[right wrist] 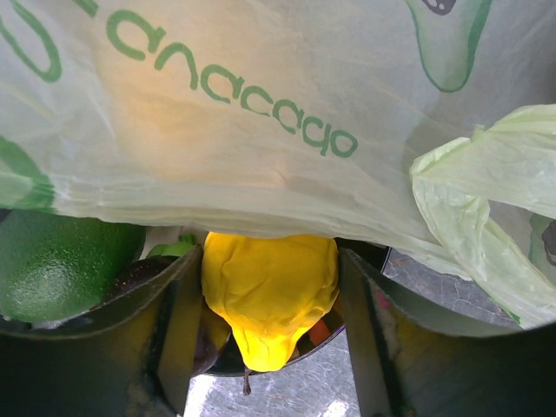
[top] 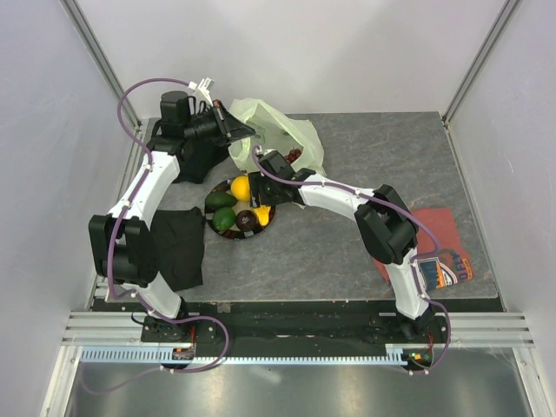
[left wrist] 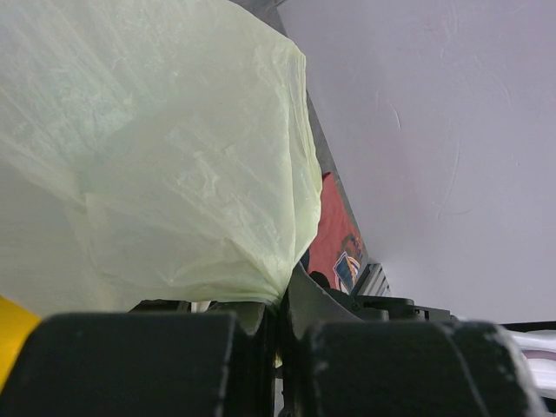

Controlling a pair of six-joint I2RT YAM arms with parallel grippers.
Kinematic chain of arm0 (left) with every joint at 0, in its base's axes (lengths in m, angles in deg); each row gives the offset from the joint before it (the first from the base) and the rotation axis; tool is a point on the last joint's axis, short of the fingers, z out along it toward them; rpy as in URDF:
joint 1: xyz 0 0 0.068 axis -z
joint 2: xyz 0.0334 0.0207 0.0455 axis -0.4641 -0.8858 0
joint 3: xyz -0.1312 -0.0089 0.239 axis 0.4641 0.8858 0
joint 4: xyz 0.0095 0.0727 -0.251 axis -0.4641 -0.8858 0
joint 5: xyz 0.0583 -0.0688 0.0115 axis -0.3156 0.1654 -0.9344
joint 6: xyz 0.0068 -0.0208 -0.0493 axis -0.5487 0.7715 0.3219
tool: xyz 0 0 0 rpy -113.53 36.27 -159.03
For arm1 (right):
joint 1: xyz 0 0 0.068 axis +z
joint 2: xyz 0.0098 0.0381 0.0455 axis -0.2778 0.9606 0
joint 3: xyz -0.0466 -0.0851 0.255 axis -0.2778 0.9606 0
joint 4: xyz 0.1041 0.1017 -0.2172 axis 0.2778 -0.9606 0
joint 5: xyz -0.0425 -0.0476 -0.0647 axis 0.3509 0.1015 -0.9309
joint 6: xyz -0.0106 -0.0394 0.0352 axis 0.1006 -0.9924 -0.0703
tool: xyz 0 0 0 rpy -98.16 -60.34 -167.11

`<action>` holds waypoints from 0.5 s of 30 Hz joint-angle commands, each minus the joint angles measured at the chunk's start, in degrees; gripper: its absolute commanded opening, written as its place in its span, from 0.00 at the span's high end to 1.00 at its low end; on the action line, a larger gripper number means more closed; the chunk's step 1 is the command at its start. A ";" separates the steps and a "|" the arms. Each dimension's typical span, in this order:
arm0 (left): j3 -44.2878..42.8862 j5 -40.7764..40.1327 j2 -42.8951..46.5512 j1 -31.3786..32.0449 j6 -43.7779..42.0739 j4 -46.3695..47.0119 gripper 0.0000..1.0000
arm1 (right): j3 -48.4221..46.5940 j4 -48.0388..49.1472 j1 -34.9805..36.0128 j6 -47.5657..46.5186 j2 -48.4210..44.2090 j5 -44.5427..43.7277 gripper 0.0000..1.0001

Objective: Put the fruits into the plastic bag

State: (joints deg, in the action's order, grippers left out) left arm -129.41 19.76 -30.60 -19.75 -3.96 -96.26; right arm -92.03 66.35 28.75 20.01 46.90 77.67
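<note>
Right gripper [right wrist: 271, 261]: jaws pressed against both sides of a yellow pepper [right wrist: 269, 300], just over the plate [top: 229, 236]; avocado [right wrist: 61, 261] just outside one finger; plastic bag [right wrist: 261, 165] draped right beyond the fingertips. Left gripper [left wrist: 278, 326]: clamped tight on the bag's edge, sheet bulging ahead of it

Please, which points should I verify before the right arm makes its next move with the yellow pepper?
1. The left gripper is shut on the plastic bag edge: ok.
2. The yellow pepper sits between the fingers of the right gripper: ok.
3. Those fingers are firmly clamped on the yellow pepper: cannot tell.
4. The bag mouth is open wide enough for the yellow pepper: cannot tell.
5. The avocado beside the yellow pepper is free of the fingers: cannot tell.
</note>
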 commanded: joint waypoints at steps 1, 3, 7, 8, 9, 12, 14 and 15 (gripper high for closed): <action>-1.45 0.12 1.88 0.10 -1.79 0.85 0.98 | -1.54 -0.57 -0.15 0.38 -0.15 0.01 0.40; -1.45 0.12 1.79 0.10 -1.79 0.85 0.98 | -1.37 -0.66 -0.23 0.47 -0.33 0.00 0.45; -1.62 0.21 1.70 0.10 -1.87 0.76 0.98 | -0.66 -0.66 -0.41 0.38 -1.30 -0.35 0.53; -1.62 0.21 1.79 0.01 -1.79 0.85 0.98 | -0.57 -0.57 -0.41 0.38 -1.47 -0.43 0.56; -1.62 0.21 1.79 0.01 -1.87 0.85 0.98 | -0.40 -0.49 -0.50 0.38 -1.74 -0.35 0.57; -1.54 0.21 1.70 0.01 -1.87 0.94 0.98 | 0.48 0.39 -0.67 0.21 -3.14 -0.35 0.62; -1.45 0.21 1.53 0.01 -1.79 0.85 0.99 | 1.53 1.01 -0.67 -0.06 -4.46 -0.26 0.65; -1.36 0.21 1.61 0.01 -1.87 0.85 0.99 | 2.67 2.31 -0.76 -0.32 -4.99 0.26 0.67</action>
State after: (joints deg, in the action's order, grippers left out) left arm -129.41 19.78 -30.60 -19.75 -3.96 -96.26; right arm -91.46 66.68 28.47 20.18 46.50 77.76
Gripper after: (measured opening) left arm 0.029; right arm 0.655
